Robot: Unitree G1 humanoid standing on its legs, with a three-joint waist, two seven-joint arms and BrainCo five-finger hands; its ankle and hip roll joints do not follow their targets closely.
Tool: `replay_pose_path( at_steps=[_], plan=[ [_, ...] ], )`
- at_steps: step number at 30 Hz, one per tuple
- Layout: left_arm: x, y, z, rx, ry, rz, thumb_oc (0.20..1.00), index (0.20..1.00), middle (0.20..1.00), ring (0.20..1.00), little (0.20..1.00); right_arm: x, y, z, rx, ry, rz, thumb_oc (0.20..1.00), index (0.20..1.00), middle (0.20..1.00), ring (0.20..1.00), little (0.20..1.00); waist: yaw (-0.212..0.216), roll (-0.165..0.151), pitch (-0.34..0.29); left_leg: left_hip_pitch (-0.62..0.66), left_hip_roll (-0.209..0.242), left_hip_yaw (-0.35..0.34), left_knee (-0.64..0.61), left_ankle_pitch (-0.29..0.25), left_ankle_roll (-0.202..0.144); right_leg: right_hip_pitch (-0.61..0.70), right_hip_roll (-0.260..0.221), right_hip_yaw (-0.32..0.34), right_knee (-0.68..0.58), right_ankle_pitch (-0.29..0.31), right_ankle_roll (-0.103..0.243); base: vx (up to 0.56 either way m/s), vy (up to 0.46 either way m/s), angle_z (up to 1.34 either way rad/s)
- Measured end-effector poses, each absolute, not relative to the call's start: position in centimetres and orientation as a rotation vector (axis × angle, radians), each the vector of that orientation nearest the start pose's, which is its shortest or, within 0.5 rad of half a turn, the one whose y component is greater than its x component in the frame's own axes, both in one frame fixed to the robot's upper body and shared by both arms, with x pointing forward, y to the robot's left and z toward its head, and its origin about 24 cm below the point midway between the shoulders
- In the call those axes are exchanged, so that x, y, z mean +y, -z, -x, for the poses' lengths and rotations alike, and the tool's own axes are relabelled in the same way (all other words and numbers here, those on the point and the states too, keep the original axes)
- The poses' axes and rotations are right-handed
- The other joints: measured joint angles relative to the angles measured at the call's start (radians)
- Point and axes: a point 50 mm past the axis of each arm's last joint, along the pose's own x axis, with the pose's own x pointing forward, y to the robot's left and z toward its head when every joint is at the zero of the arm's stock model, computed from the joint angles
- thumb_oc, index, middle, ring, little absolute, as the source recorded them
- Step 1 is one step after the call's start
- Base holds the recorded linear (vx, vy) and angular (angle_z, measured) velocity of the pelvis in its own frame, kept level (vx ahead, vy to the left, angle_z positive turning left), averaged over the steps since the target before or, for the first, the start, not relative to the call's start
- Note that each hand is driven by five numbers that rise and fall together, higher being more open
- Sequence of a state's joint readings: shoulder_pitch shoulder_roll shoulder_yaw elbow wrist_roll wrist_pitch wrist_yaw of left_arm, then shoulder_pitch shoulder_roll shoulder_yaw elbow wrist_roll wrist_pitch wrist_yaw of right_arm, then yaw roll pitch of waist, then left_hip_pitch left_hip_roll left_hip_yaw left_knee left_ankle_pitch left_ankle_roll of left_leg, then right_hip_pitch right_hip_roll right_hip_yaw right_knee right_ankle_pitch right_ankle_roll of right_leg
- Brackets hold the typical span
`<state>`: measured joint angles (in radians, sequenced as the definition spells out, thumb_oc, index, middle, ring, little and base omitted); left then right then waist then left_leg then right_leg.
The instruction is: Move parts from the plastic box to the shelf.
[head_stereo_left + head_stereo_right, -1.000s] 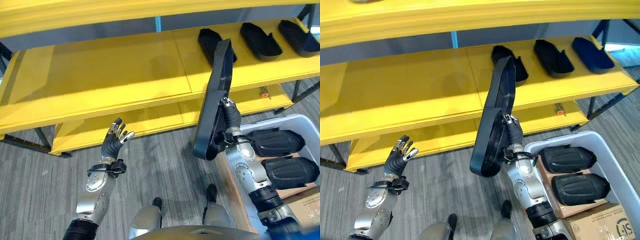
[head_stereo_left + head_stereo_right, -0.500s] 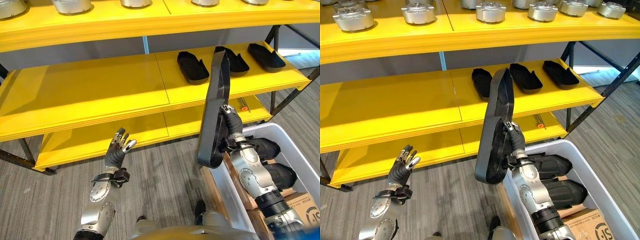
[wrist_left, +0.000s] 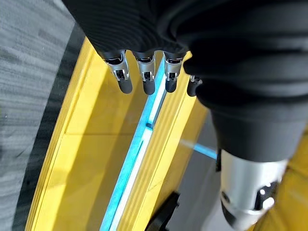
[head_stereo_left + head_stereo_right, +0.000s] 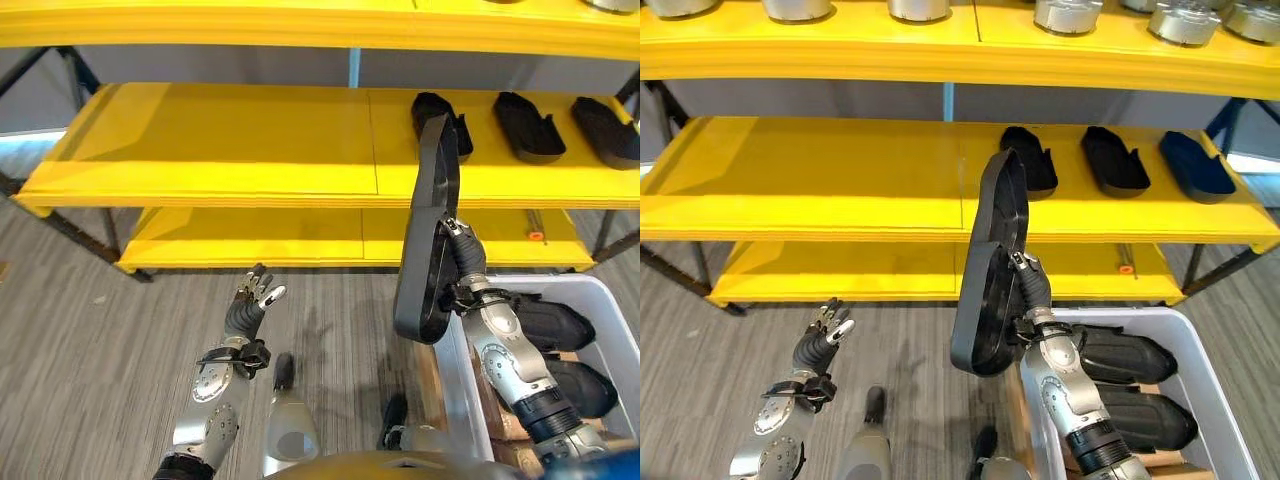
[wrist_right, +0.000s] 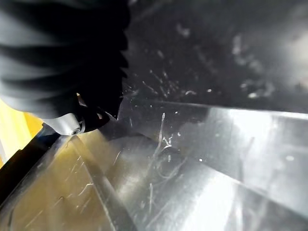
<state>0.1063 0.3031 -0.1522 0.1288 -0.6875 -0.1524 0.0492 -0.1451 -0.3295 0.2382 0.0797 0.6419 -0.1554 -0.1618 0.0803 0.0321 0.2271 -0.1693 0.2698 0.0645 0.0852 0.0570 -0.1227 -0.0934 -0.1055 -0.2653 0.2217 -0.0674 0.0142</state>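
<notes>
**Q:** Holding what, exactly, and why so high?

**A:** A long black moulded part (image 4: pixel 992 270), stood on end. The right hand (image 4: pixel 1032 305) grips it near its lower half, fingers wrapped behind the edge as far as the head views show, and the part rises above the plastic box (image 4: pixel 1200 375) with its upper end in line with the middle yellow shelf (image 4: pixel 840 185). Carried upright like that, it looks set to be tipped forward and laid flat on the board.

**Q:** And the box itself?

**A:** White, low, on the right-hand side of the held part. Two more black parts (image 4: pixel 1125 355) lie in it, one behind the other, waiting their turn. So the job reads as partly done, with stock left.

**Q:** What is the other hand doing?

**A:** The left hand (image 4: pixel 250 300) is raised well apart from the part, on its left side, fingers straight and loosely spread, holding nothing. It hangs over grey plank flooring (image 4: pixel 100 340).

**Q:** Where would the part go?

**A:** Three like black parts (image 4: pixel 1110 160) already lie in a row on the shelf beyond the held part and to its right. The bare board just left of that row seems the natural slot. Farther up, round metal parts (image 4: pixel 1065 14) stand on the top shelf.
</notes>
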Motion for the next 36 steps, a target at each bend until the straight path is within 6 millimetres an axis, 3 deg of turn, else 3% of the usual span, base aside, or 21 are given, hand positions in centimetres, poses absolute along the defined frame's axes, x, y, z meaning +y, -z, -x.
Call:
replay_pose_path(
  at_steps=[1, 2, 3, 4, 7, 10, 12, 13, 15, 18, 21, 24, 25, 27, 29, 31, 33, 34, 36],
  plan=[
    [19.4, -0.5, -22.7, 0.125, -0.045, 0.371, 1.000, 1.000, 1.000, 1.000, 1.000, -16.4, -6.2, -27.5, -0.068, -0.043, -0.313, 0.200, 0.200, 0.200, 0.200, 0.200, -0.002, -0.019, -0.007, 0.003, -0.026, 0.007, 0.011, -0.009, 0.013, -0.010, -0.042, 0.008, 0.116, -0.061, 0.014, 0.18, 0.178, -0.10],
    [19.6, -1.2, -22.9, 0.103, -0.030, 0.352, 1.000, 1.000, 1.000, 1.000, 1.000, -16.2, -5.8, -27.2, -0.055, -0.044, -0.324, 0.200, 0.200, 0.200, 0.200, 0.200, -0.002, -0.050, -0.014, 0.011, -0.071, 0.017, 0.022, -0.024, 0.031, 0.027, -0.107, 0.011, 0.137, -0.099, 0.018, 0.15, 0.163, 0.09],
    [20.4, -1.7, -22.7, 0.090, -0.027, 0.317, 1.000, 1.000, 1.000, 1.000, 1.000, -15.5, -5.7, -27.1, -0.053, -0.049, -0.343, 0.200, 0.200, 0.200, 0.200, 0.200, 0.008, -0.110, -0.030, 0.007, -0.118, 0.038, 0.059, -0.055, 0.043, 0.094, -0.151, 0.027, 0.041, -0.111, 0.047, 0.12, 0.156, 0.04],
    [20.9, -2.0, -22.9, 0.082, -0.029, 0.291, 1.000, 1.000, 1.000, 1.000, 1.000, -15.1, -5.8, -27.2, -0.060, -0.051, -0.355, 0.200, 0.200, 0.200, 0.200, 0.200, 0.019, -0.131, -0.037, -0.029, -0.144, 0.041, 0.121, -0.098, 0.046, 0.158, -0.166, 0.026, -0.080, -0.106, 0.099, 0.12, 0.167, 0.05],
    [21.1, -2.3, -23.2, 0.065, -0.036, 0.292, 1.000, 1.000, 1.000, 1.000, 1.000, -15.0, -5.8, -27.2, -0.063, -0.047, -0.347, 0.200, 0.200, 0.200, 0.200, 0.200, 0.023, -0.123, -0.031, -0.129, -0.157, 0.036, 0.262, -0.157, 0.066, 0.166, -0.173, 0.004, -0.141, -0.064, 0.105, 0.10, 0.155, 0.18],
    [21.2, -2.5, -23.4, 0.061, -0.061, 0.291, 1.000, 1.000, 1.000, 1.000, 1.000, -14.7, -6.0, -27.5, -0.064, -0.048, -0.348, 0.200, 0.200, 0.200, 0.200, 0.200, 0.023, -0.133, -0.026, -0.194, -0.166, 0.035, 0.364, -0.181, 0.097, 0.167, -0.186, 0.003, -0.166, -0.019, 0.092, 0.07, 0.114, 0.14],
    [21.3, -2.8, -23.7, 0.048, -0.071, 0.288, 1.000, 1.000, 1.000, 1.000, 1.000, -14.3, -7.0, -28.1, -0.093, -0.063, -0.349, 0.200, 0.200, 0.200, 0.200, 0.200, 0.025, -0.146, -0.023, -0.200, -0.186, 0.045, 0.370, -0.193, 0.114, 0.175, -0.192, 0.000, -0.202, 0.041, 0.114, 0.09, 0.185, 0.00],
    [21.2, -3.0, -23.9, 0.037, -0.066, 0.287, 1.000, 1.000, 1.000, 1.000, 1.000, -14.1, -7.3, -28.3, -0.105, -0.062, -0.359, 0.200, 0.200, 0.200, 0.200, 0.200, 0.026, -0.148, -0.015, -0.239, -0.186, 0.052, 0.405, -0.207, 0.115, 0.169, -0.198, -0.002, -0.195, 0.044, 0.119, 0.02, 0.049, 0.05],
    [21.1, -3.0, -24.0, 0.036, -0.073, 0.293, 1.000, 1.000, 1.000, 1.000, 1.000, -14.4, -7.3, -28.4, -0.106, -0.045, -0.356, 0.200, 0.200, 0.200, 0.200, 0.200, 0.019, -0.160, -0.012, -0.213, -0.204, 0.069, 0.306, -0.191, 0.129, 0.159, -0.221, 0.003, -0.197, 0.033, 0.128, 0.04, 0.070, 0.07],
    [21.0, -3.0, -24.1, 0.036, -0.090, 0.299, 1.000, 1.000, 1.000, 1.000, 1.000, -14.1, -7.2, -28.3, -0.097, -0.054, -0.353, 0.200, 0.200, 0.200, 0.200, 0.200, 0.023, -0.174, -0.007, -0.223, -0.233, 0.083, 0.316, -0.200, 0.152, 0.145, -0.244, -0.002, -0.189, 0.045, 0.121, 0.05, 0.099, -0.01],
    [21.2, -3.3, -24.3, 0.028, -0.097, 0.290, 1.000, 1.000, 1.000, 1.000, 1.000, -13.9, -7.2, -28.3, -0.095, -0.061, -0.355, 0.200, 0.200, 0.200, 0.200, 0.200, 0.018, -0.171, -0.007, -0.215, -0.248, 0.091, 0.311, -0.207, 0.162, 0.090, -0.261, 0.010, -0.080, 0.058, 0.109, 0.01, 0.170, -0.01],
    [21.5, -2.9, -24.2, 0.048, -0.095, 0.268, 1.000, 1.000, 1.000, 1.000, 1.000, -13.0, -6.8, -28.0, -0.077, -0.092, -0.354, 0.200, 0.200, 0.200, 0.200, 0.200, -0.019, -0.148, 0.006, -0.147, -0.261, 0.085, 0.256, -0.200, 0.209, -0.047, -0.306, 0.086, 0.200, 0.137, 0.109, 0.07, 0.081, -0.02],
    [21.3, -3.0, -24.3, 0.046, -0.089, 0.267, 1.000, 1.000, 1.000, 1.000, 1.000, -12.7, -6.8, -28.0, -0.075, -0.102, -0.359, 0.200, 0.200, 0.200, 0.200, 0.200, -0.017, -0.139, 0.013, -0.130, -0.265, 0.092, 0.237, -0.203, 0.211, -0.094, -0.324, 0.104, 0.258, 0.125, 0.112, 0.10, -0.157, -0.19],
    [21.2, -3.0, -24.3, 0.045, -0.083, 0.269, 1.000, 1.000, 1.000, 1.000, 1.000, -12.4, -6.7, -27.9, -0.069, -0.117, -0.356, 0.200, 0.200, 0.200, 0.200, 0.200, -0.025, -0.131, 0.014, -0.125, -0.267, 0.101, 0.235, -0.193, 0.211, -0.090, -0.326, 0.085, 0.205, 0.099, 0.121, 0.09, -0.156, -0.02],
    [20.9, -3.5, -24.8, 0.020, -0.075, 0.274, 1.000, 1.000, 1.000, 1.000, 1.000, -12.4, -6.7, -27.9, -0.068, -0.125, -0.350, 0.200, 0.200, 0.200, 0.200, 0.200, -0.039, -0.115, 0.028, -0.127, -0.285, 0.086, 0.237, -0.194, 0.209, -0.083, -0.320, 0.086, -0.025, 0.106, 0.145, 0.10, -0.173, 0.15],
    [20.9, -3.4, -24.9, 0.024, -0.077, 0.276, 1.000, 1.000, 1.000, 1.000, 1.000, -12.5, -6.8, -28.0, -0.068, -0.128, -0.342, 0.200, 0.200, 0.200, 0.200, 0.200, -0.039, -0.109, 0.039, -0.127, -0.296, 0.089, 0.244, -0.199, 0.202, -0.091, -0.331, 0.071, -0.157, 0.140, 0.172, 0.12, -0.158, 0.14],
    [20.7, -2.7, -24.6, 0.046, -0.086, 0.290, 1.000, 1.000, 1.000, 1.000, 1.000, -13.0, -6.3, -27.7, -0.053, -0.112, -0.334, 0.200, 0.200, 0.200, 0.200, 0.200, -0.064, -0.119, 0.048, -0.121, -0.327, 0.048, 0.257, -0.204, 0.197, -0.058, -0.337, 0.100, -0.181, 0.175, 0.163, 0.06, -0.183, 0.75],
    [20.6, -2.8, -24.7, 0.040, -0.081, 0.293, 1.000, 1.000, 1.000, 1.000, 1.000, -13.3, -5.9, -27.4, -0.043, -0.097, -0.338, 0.200, 0.200, 0.200, 0.200, 0.200, -0.064, -0.134, 0.049, -0.120, -0.334, 0.031, 0.261, -0.207, 0.191, -0.045, -0.322, 0.118, -0.161, 0.174, 0.161, 0.04, -0.207, 0.78],
    [20.9, -2.3, -24.0, 0.063, -0.098, 0.291, 1.000, 1.000, 1.000, 1.000, 1.000, -13.3, -6.0, -27.3, -0.044, -0.109, -0.336, 0.200, 0.200, 0.200, 0.200, 0.200, -0.041, -0.159, 0.050, -0.130, -0.326, 0.017, 0.270, -0.214, 0.158, -0.038, -0.295, 0.090, -0.156, 0.154, 0.152, 0.06, -0.205, 0.24]
  ],
)
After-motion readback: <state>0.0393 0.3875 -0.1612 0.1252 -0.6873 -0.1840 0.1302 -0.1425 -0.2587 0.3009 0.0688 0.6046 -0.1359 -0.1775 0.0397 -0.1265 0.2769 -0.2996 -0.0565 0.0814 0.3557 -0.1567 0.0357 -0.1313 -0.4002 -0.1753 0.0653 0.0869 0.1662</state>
